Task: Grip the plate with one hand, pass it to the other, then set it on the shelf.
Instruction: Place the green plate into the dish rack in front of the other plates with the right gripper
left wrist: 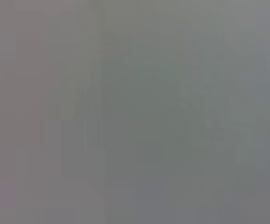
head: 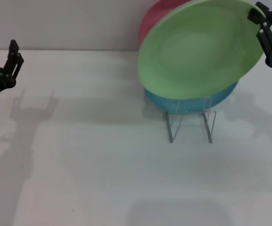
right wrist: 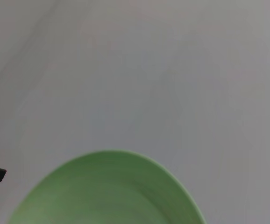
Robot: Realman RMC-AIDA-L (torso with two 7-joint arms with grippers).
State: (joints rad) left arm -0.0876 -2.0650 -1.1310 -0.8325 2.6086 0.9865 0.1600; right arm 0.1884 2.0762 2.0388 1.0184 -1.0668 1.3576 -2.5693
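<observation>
Over on the far left of the head view, the left gripper point(head: 13, 56) is hanging above the white table point(head: 89, 169), arm cut off by the edge, and only one dark finger is showing, though the gripper is open. Its own wrist view is giving nothing but a flat grey blur.

Moving toward the middle, the shelf point(head: 191, 123) is standing on the table, thin silver wire bent into upright loops, its upper part hidden behind the dishes. Three plates are stacking up in view here: a red plate point(head: 151, 21) peeking out at the back, cut off at the top; a turquoise plate point(head: 192, 102) showing only as a lower crescent above the wire; and in front, the plate point(head: 199, 47), round, matte, light green, tilting steeply and covering most of the other two.

Off to the right, the right gripper point(head: 267, 33) is clamping the green plate's upper right rim, its black fingers closed on the edge. The right wrist view is catching that plate point(right wrist: 107, 191) only as a green arc.
</observation>
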